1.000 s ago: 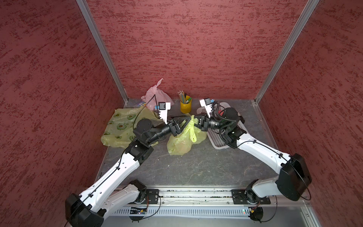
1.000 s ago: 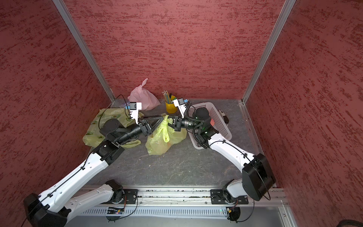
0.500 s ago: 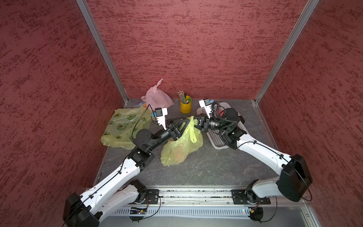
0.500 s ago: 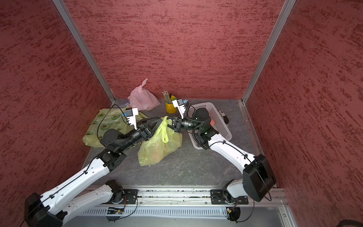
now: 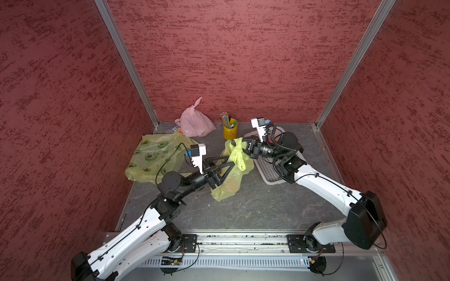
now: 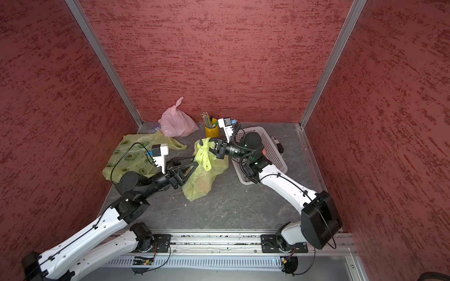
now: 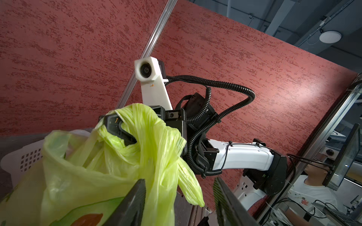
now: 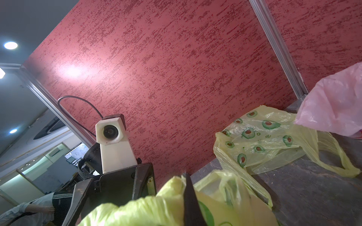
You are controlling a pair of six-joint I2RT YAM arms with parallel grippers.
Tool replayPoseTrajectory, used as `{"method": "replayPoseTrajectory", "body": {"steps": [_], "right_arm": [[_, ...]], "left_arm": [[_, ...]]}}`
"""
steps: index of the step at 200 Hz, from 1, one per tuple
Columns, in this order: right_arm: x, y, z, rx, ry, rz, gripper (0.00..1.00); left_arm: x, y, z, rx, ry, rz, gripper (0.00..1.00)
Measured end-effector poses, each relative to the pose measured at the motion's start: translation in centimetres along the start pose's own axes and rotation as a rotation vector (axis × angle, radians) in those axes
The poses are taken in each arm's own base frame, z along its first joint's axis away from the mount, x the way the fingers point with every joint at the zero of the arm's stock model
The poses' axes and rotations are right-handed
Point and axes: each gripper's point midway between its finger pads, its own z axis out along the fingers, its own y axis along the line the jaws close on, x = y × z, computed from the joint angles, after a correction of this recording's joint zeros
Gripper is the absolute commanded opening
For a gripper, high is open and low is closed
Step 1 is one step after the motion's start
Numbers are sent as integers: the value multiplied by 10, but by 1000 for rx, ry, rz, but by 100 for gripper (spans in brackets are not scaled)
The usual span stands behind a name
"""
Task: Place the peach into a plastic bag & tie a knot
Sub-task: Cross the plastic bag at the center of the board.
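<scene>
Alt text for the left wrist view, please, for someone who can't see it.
The right gripper, shut on the bunched handles of a yellow-green bag, holds its top up before a red wall. The left gripper stands open in the foreground, one finger overlapping the bag. A white basket shows behind the bag.

- The peach (image 6: 202,183) is only a dim orange tint through the plastic bag (image 6: 207,170).
- Its handles (image 5: 238,157) wrap and partly hide the right gripper (image 5: 239,145) tips.
- The right arm (image 6: 287,187) covers part of the basket (image 6: 275,158).
</scene>
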Motion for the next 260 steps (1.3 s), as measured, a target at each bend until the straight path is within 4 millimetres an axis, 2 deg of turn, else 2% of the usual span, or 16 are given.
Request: {"method": "replayPoseTrajectory", "body": {"steps": [22,42,62,118,148,206,260], "right_arm": [[-1,1,1,-9,-7,7,0],[-4,4,2,-25,-17,19,0],[-7,8,3,-56,-32,35,0],[-8,23,12,-198,-63,115,0],[-7,31,11,-260,-72,153,0],[-5,37,8,-307,-60,218,0],[4,25,10,-334,-47,311,0]], "left_arm": [[14,15,11,-25,45,-21,57],[34,33,21,-60,104,-53,44],[42,42,29,-63,122,-75,33],[37,41,32,-37,84,-90,18],[33,50,31,-54,73,-108,12],[23,67,27,-94,44,-145,11],[30,85,25,-136,83,-196,5]]}}
